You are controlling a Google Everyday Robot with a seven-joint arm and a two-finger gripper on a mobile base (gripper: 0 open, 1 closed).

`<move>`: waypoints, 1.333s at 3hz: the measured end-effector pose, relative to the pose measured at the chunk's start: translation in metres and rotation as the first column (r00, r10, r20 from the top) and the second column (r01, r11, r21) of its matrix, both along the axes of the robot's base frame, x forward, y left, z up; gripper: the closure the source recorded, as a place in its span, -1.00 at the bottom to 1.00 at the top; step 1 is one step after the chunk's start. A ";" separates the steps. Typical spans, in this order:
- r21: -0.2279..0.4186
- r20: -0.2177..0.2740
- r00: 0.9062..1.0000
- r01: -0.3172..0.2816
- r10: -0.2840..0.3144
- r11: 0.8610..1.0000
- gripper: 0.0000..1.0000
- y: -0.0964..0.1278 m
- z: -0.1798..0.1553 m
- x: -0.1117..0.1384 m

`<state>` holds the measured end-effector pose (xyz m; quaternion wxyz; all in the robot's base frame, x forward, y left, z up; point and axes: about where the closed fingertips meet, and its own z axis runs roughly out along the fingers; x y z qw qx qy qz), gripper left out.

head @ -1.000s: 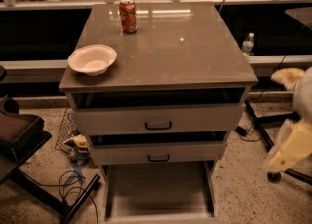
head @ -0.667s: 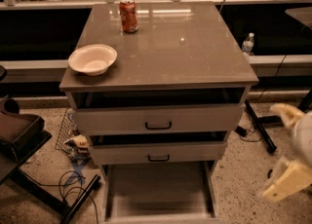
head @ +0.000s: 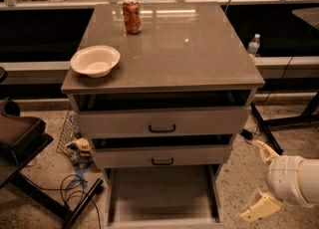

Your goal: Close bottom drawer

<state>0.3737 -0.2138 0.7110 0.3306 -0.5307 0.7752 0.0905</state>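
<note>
Arm has dropped since 0.7 s ago. The cream-fingered gripper (head: 253, 180) is now low, right of the grey flat-fronted cabinet (head: 199, 54), fingers spread wide, holding nothing. The grey bottom drawer (head: 162, 193) stands pulled far out; its front is seemingly cut off by the frame edge. A round white bowl (head: 94, 60) and a red cylindrical can (head: 131, 16) sit on the glossy top.
</note>
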 end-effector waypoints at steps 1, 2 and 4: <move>0.000 0.000 1.000 0.000 0.000 1.000 -1.00 0.000 0.000 0.000; 0.068 -0.030 1.000 0.009 -0.007 0.998 -1.00 0.004 -0.059 -0.023; 0.189 -0.069 0.998 0.017 -0.004 0.982 -0.71 0.018 -0.169 -0.050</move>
